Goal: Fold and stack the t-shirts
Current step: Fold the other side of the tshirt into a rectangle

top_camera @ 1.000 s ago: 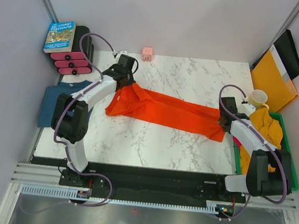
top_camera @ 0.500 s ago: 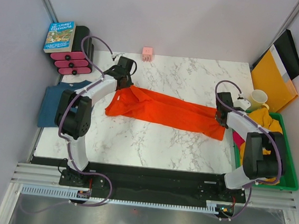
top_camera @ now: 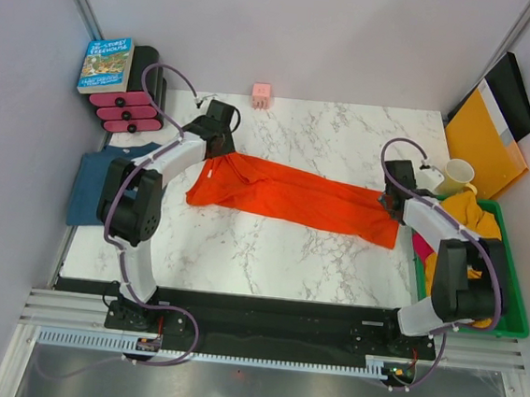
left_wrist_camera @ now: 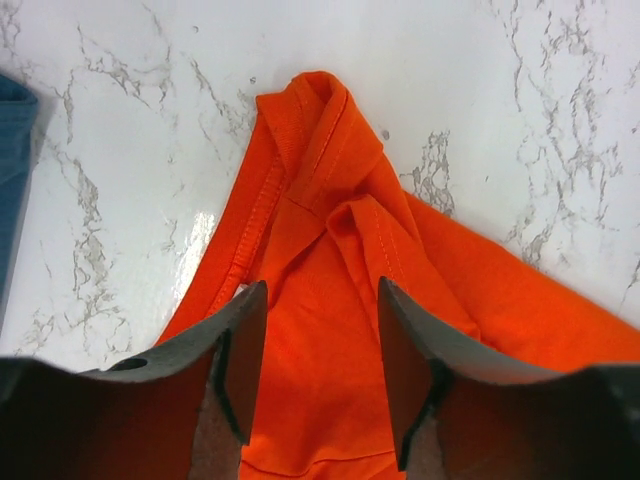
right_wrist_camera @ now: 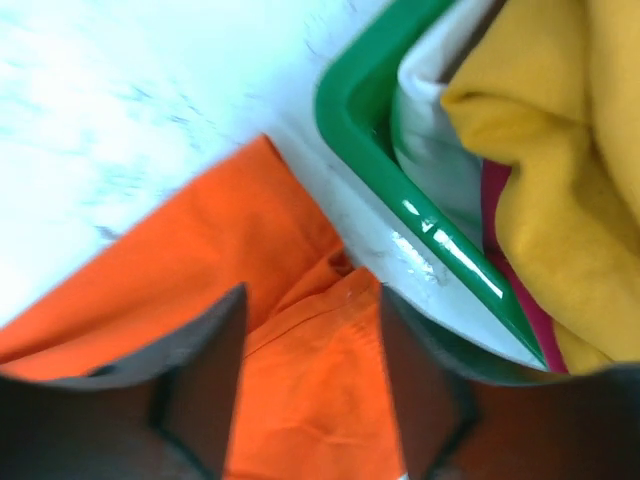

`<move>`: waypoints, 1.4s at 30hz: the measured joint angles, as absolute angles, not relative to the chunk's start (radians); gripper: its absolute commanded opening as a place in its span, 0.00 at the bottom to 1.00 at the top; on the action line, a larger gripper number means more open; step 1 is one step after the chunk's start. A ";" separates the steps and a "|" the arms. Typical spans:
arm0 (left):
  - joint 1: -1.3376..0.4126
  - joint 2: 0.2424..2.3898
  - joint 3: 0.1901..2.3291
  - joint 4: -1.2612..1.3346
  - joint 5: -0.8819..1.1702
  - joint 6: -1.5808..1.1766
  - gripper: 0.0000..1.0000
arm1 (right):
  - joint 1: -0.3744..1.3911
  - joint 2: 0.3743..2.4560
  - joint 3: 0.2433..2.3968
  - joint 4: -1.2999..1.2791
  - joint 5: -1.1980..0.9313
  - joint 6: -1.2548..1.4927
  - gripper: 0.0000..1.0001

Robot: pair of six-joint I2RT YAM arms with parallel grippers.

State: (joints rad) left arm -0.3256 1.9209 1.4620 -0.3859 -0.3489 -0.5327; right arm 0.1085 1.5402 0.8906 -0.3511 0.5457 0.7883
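**Left gripper** (left_wrist_camera: pixel 318 300): jaws parted, nothing clamped. It hangs just over the bunched far-left end of the orange shirt (top_camera: pixel 293 197), with stitched hems and folds showing between the fingers (left_wrist_camera: pixel 240 340).

**Right gripper** (right_wrist_camera: pixel 310 310): jaws parted, nothing clamped. It is low over the shirt's right end, just beside the bin (right_wrist_camera: pixel 370 130).

**Orange shirt:** lies on the table (top_camera: pixel 327 134) as a long, narrow band. The long axis runs slantwise from far-left to near-right. The left end is broader, with a flap spreading toward the near-left. The right end stops just short of the bin's corner.

**Blue shirt** (top_camera: pixel 86 186): folded flat at the table's left edge, partly behind the left arm.

**Bin:** green, at the right edge. It holds a crumpled yellow shirt (top_camera: pixel 474 223) over a strip of pink cloth (right_wrist_camera: pixel 500 240).

**Table:** white marble pattern with grey veins and a glossy top.

**Far edge:** a small pink block (top_camera: pixel 261 93).

**Far-left corner:** a book (top_camera: pixel 106 63) propped on a black rack with pink pieces (top_camera: pixel 123 110).

**Far-right corner:** a cream mug (top_camera: pixel 458 173), and an orange folder (top_camera: pixel 485 140) leaning with a black-and-white item behind it.

**Enclosure:** plain pale grey walls on three sides.
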 measured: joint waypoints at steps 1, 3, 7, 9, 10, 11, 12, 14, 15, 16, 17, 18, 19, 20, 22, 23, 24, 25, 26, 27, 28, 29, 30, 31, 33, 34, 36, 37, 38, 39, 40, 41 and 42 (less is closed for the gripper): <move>-0.326 1.914 1.462 -0.388 -0.353 -0.533 0.59 | 0.109 1.517 0.891 -0.349 0.545 0.783 0.68; -0.326 1.896 1.461 -0.388 -0.357 -0.533 0.60 | 0.118 1.456 0.891 -0.350 0.542 0.769 0.69; -0.334 1.801 1.414 -0.383 -0.358 -0.535 0.51 | 0.140 1.364 0.894 -0.359 0.525 0.754 0.64; -0.343 1.744 1.374 -0.384 -0.357 -0.542 0.41 | 0.151 1.328 0.884 -0.361 0.501 0.748 0.37; -0.352 1.719 1.352 -0.381 -0.356 -0.547 0.39 | 0.157 1.311 0.872 -0.358 0.485 0.740 0.26; -0.363 1.699 1.330 -0.379 -0.355 -0.553 0.34 | 0.163 1.292 0.851 -0.352 0.468 0.738 0.05; -0.374 1.684 1.308 -0.379 -0.353 -0.558 0.31 | 0.168 1.273 0.824 -0.350 0.453 0.735 0.00; -0.395 1.671 1.261 -0.377 -0.341 -0.569 0.27 | 0.178 1.240 0.767 -0.351 0.418 0.734 0.00; -0.403 1.670 1.237 -0.379 -0.334 -0.572 0.26 | 0.182 1.230 0.743 -0.352 0.403 0.733 0.00; -0.411 1.672 1.214 -0.381 -0.327 -0.575 0.25 | 0.185 1.228 0.724 -0.353 0.386 0.731 0.00; -0.416 1.675 1.194 -0.388 -0.318 -0.577 0.25 | 0.187 1.228 0.710 -0.353 0.369 0.729 0.00; -0.418 1.680 1.180 -0.395 -0.308 -0.578 0.25 | 0.188 1.233 0.703 -0.355 0.358 0.727 0.00; -0.418 1.686 1.173 -0.400 -0.302 -0.579 0.25 | 0.190 1.241 0.699 -0.356 0.347 0.724 0.00; -0.417 1.696 1.171 -0.405 -0.292 -0.579 0.26 | 0.190 1.254 0.700 -0.352 0.339 0.719 0.00; -0.416 1.713 1.171 -0.403 -0.279 -0.580 0.26 | 0.191 1.280 0.700 -0.348 0.335 0.712 0.00; -0.416 1.723 1.171 -0.403 -0.276 -0.580 0.26 | 0.191 1.296 0.702 -0.347 0.335 0.710 0.00; -0.416 1.734 1.171 -0.402 -0.273 -0.580 0.26 | 0.191 1.316 0.705 -0.345 0.337 0.707 0.00; -0.416 1.744 1.171 -0.402 -0.268 -0.580 0.26 | 0.191 1.333 0.709 -0.343 0.337 0.706 0.00; -0.416 1.758 1.171 -0.402 -0.263 -0.580 0.26 | 0.191 1.356 0.715 -0.342 0.339 0.706 0.00; -0.416 1.774 1.171 -0.402 -0.260 -0.580 0.26 | 0.191 1.378 0.723 -0.340 0.341 0.706 0.00; -0.416 1.790 1.172 -0.402 -0.259 -0.581 0.26 | 0.191 1.401 0.731 -0.334 0.341 0.706 0.00; -0.416 1.805 1.172 -0.404 -0.258 -0.583 0.26 | 0.191 1.422 0.740 -0.329 0.342 0.707 0.00; -0.415 1.822 1.174 -0.408 -0.258 -0.585 0.25 | 0.191 1.445 0.749 -0.323 0.341 0.710 0.00; -0.413 1.837 1.177 -0.416 -0.258 -0.590 0.25 | 0.191 1.468 0.757 -0.317 0.340 0.711 0.00; -0.409 1.860 1.185 -0.424 -0.260 -0.606 0.25 | 0.191 1.512 0.771 -0.308 0.337 0.715 0.00; -0.405 1.860 1.189 -0.427 -0.260 -0.613 0.25 | 0.191 1.528 0.776 -0.305 0.336 0.718 0.00; -0.392 1.860 1.190 -0.435 -0.260 -0.632 0.25 | 0.192 1.559 0.797 -0.303 0.335 0.721 0.00; -0.383 1.860 1.190 -0.441 -0.260 -0.641 0.25 | 0.192 1.569 0.809 -0.301 0.333 0.722 0.00; -0.371 1.860 1.188 -0.444 -0.260 -0.651 0.25 | 0.192 1.583 0.820 -0.298 0.330 0.725 0.00; -0.356 1.859 1.186 -0.444 -0.259 -0.660 0.25 | 0.192 1.592 0.828 -0.297 0.330 0.728 0.00; -0.341 1.856 1.182 -0.444 -0.258 -0.668 0.25 | 0.192 1.603 0.840 -0.296 0.327 0.733 0.00; -0.328 1.853 1.176 -0.444 -0.259 -0.672 0.25 | 0.192 1.613 0.847 -0.292 0.324 0.736 0.00; -0.308 1.848 1.169 -0.447 -0.256 -0.679 0.25 | 0.192 1.623 0.857 -0.290 0.319 0.741 0.00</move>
State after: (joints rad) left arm -0.3084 1.8481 1.1690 -0.4469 -0.2562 -0.6792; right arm 0.1917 1.6226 0.8574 -0.2897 0.3187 0.7406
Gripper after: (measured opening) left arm 0.252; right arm 0.007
